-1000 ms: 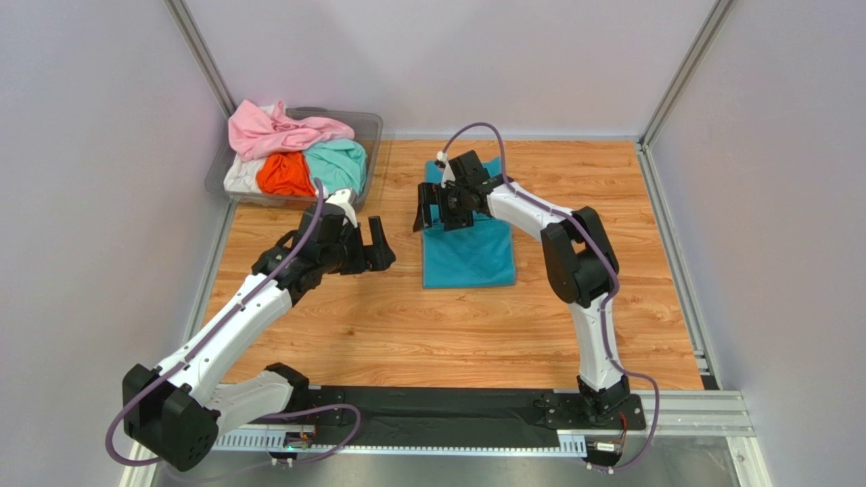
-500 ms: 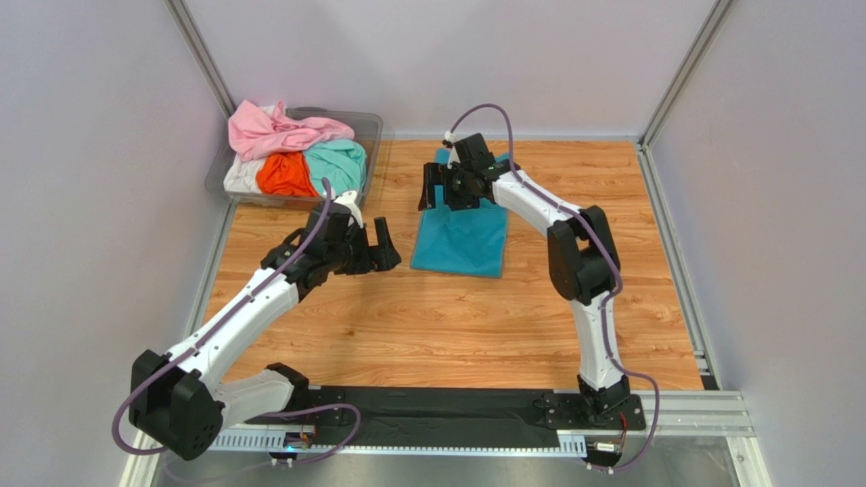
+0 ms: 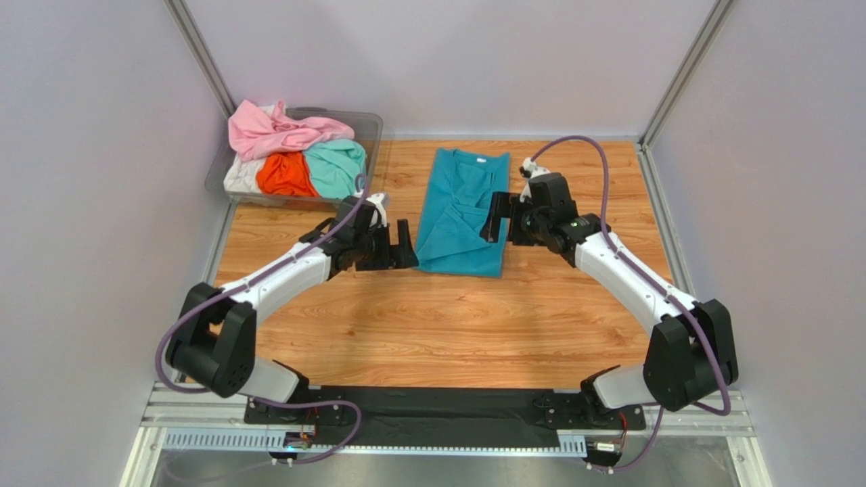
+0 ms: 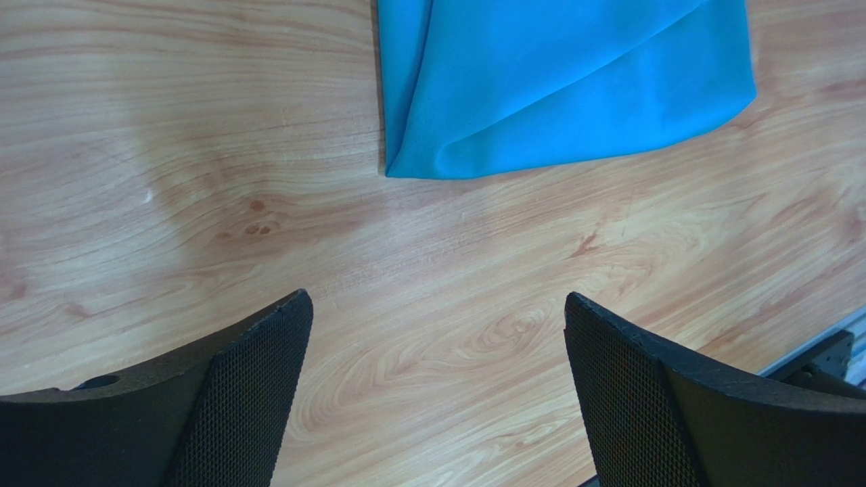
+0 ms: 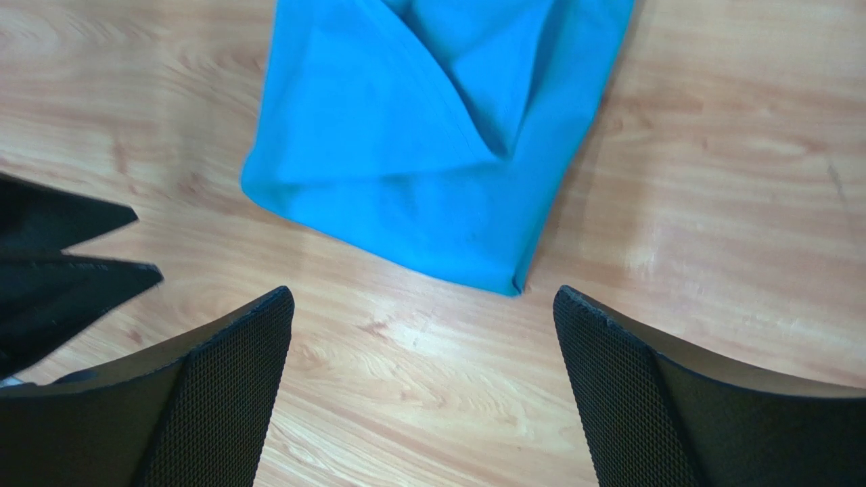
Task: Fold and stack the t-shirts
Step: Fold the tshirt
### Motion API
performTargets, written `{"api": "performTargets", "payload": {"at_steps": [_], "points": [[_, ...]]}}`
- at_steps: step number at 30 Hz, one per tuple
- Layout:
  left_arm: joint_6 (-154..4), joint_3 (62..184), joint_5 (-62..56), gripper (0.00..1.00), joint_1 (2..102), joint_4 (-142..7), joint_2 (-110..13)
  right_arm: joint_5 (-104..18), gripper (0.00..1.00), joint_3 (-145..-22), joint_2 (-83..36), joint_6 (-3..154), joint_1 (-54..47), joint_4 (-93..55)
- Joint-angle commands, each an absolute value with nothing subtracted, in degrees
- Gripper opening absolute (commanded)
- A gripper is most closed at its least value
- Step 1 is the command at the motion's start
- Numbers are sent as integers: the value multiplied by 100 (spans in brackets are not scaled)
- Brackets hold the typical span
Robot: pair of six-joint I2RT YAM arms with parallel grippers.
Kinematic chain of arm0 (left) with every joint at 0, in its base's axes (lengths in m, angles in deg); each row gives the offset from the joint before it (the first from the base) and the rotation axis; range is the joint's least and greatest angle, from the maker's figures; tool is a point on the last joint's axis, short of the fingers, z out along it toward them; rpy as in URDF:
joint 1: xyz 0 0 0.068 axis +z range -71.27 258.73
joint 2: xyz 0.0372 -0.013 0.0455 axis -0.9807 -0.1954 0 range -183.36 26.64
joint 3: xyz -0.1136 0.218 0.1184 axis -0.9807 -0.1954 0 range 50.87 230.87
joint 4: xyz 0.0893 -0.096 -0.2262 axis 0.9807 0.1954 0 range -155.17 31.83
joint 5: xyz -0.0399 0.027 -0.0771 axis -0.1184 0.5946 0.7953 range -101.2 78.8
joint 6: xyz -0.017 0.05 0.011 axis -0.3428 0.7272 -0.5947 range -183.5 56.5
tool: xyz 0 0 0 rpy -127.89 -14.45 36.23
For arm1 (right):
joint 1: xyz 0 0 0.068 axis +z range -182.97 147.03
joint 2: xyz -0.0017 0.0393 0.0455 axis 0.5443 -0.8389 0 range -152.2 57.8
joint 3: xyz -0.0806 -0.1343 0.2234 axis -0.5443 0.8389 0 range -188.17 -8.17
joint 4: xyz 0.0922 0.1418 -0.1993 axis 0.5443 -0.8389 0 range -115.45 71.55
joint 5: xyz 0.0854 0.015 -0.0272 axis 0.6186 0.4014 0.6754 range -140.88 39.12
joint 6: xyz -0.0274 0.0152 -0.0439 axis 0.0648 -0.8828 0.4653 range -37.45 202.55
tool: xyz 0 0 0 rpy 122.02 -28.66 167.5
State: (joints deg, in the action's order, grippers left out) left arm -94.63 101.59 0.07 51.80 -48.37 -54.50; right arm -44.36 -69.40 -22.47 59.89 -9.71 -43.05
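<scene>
While both tools hang wide apart and empty, the teal shirt (image 3: 462,208) lies flat on the worktop (image 3: 457,325), just right of the tub (image 3: 372,128).

Left tool (image 3: 392,250): at the shirt's near corner on the tub side, close to the hem. It seems clear of the cloth in the overhead view.
Right tool (image 3: 505,220): at the shirt's edge away from the tub, about mid-length. Cannot tell whether it touches.

Shirt state: folded lengthwise into a narrow strip, collar at the far end. An angled flap lies on top and the layers are uneven. Pink shirt (image 3: 280,130), orange shirt (image 3: 285,175), mint shirt (image 3: 338,162) and white shirt (image 3: 239,179) are heaped in the tub, unfolded.

Handling, judged:
- Light, limp, thin knit with no stiffness. It will likely sag when lifted and drag on the wood, and the layers may slide apart.
- Pinching one layer only would probably open the fold.
- Best hold looks like the two near hem corners, which both wrist views show. Pinch through all layers, one tool per corner, low against the worktop, then carry toward the collar.
- Nothing fragile, so a firm pinch should do no harm.
</scene>
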Motion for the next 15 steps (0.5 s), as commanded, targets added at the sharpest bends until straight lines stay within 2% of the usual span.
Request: {"api": "performTargets", "payload": {"at_steps": [1,7,15], "points": [[-9206,10501,392,100,5184,-5181,-5834,-4490,100,-6574,-1999,6013,-916,-4122],[-9206,10616,454,100,5184,-5216,-6046,-4438,100,-6810,-2112,6119,-924,-4244],[-9171,10431,384,100,5184,-5031,-5809,-4007,96,-7584,-3394,6268,-924,-4350]]}}
